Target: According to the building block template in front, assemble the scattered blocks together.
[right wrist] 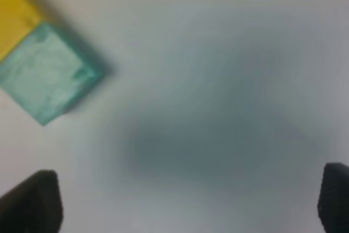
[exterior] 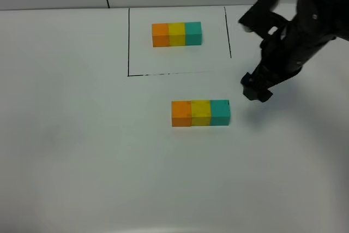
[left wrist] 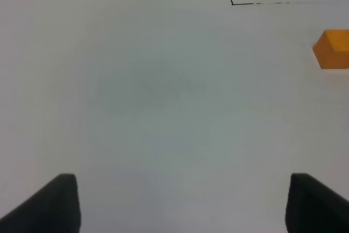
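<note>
Blocks: three loose plain cubes, orange (exterior: 181, 113), yellow (exterior: 200, 113), teal (exterior: 220, 112), lie touching in row on white table (exterior: 82, 151). Template row of joined orange, yellow, teal cubes (exterior: 176, 34) sits behind them inside black-line frame (exterior: 128, 42). Right gripper (exterior: 255, 87) hovers just beside teal cube, jaws spread, holding nothing. Left gripper (left wrist: 180, 203) jaws wide apart over bare table, empty.

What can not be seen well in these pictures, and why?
- Left gripper: not in the high view; its wrist view's edge cuts off the rear of both fingers.
- Right gripper: the high view shows a dark mass, its fingers too small to separate.
- Orange block: the left wrist view's edge cuts it.
- Teal block and yellow block: blurred in the right wrist view.
</note>
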